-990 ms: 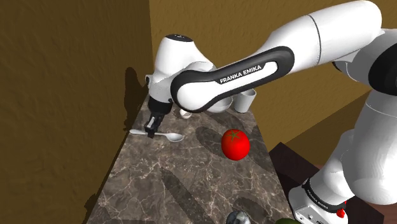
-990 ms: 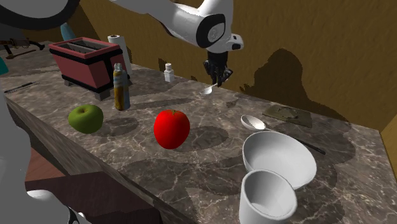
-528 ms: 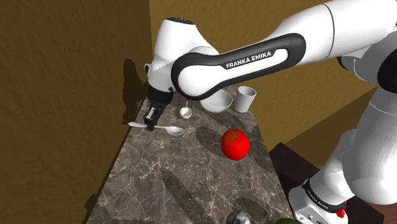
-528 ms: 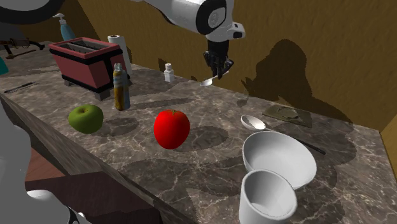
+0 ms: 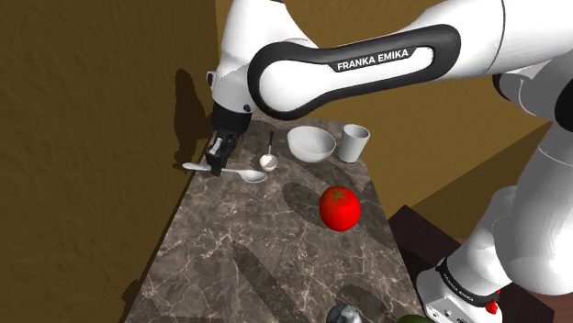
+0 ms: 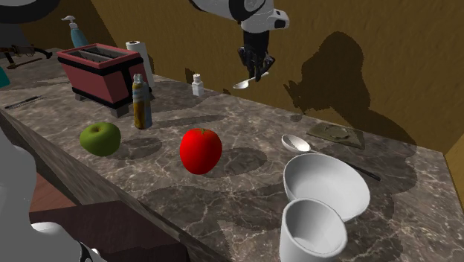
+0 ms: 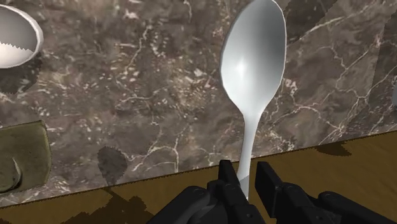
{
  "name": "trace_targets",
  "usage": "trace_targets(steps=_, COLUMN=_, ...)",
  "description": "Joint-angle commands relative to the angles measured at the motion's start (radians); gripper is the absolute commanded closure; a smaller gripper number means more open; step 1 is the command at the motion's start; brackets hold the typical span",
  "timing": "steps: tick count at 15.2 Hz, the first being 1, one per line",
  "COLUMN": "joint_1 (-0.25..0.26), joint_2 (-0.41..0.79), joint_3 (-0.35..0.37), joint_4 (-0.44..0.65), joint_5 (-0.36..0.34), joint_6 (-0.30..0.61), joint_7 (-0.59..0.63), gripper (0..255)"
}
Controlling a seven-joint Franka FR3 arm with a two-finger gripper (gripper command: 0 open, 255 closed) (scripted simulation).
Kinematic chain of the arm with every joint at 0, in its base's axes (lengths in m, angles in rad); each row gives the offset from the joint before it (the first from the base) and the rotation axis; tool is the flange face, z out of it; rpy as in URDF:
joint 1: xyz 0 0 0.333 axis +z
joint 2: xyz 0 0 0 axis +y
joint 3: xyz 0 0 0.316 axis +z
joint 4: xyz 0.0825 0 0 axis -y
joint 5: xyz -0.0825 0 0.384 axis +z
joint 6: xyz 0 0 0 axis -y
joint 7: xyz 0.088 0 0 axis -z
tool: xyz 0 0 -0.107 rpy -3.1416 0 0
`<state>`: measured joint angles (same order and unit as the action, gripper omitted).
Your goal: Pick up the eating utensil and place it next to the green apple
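My black gripper is shut on the handle of a silvery spoon, which hangs level in the air above the far end of the dark marble counter, close to the brown wall. In the wrist view the spoon sticks out past the gripper, its thin handle clasped between the fingers. From the second exterior view the gripper holds the spoon well above the counter. The green apple rests near the counter's front edge, far from the gripper.
A red tomato-like fruit sits mid-counter. A second spoon, a white bowl and a white cup lie at one end. A red toaster, a bottle and a small white bottle stand behind the apple.
The gripper has risen from the counter with the spoon held in it. The spoon left the surface and now hangs higher, no nearer the wall.
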<state>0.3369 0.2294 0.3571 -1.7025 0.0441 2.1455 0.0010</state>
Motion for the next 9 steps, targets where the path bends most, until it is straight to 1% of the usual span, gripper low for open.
trace_targets(steps=1, joint_1=0.000, joint_2=-0.002, joint_3=0.000, joint_4=0.024, joint_5=0.000, joint_6=-0.026, joint_7=0.002, gripper=255)
trace_targets(steps=2, joint_1=0.000, joint_2=-0.004, joint_3=0.001, joint_4=0.034, joint_5=0.000, joint_6=-0.038, joint_7=0.003, gripper=255)
trace_targets(steps=9, joint_1=0.034, joint_2=-0.216, joint_3=0.046, joint_4=-0.228, joint_5=0.064, joint_6=0.032, joint_7=0.065, gripper=255)
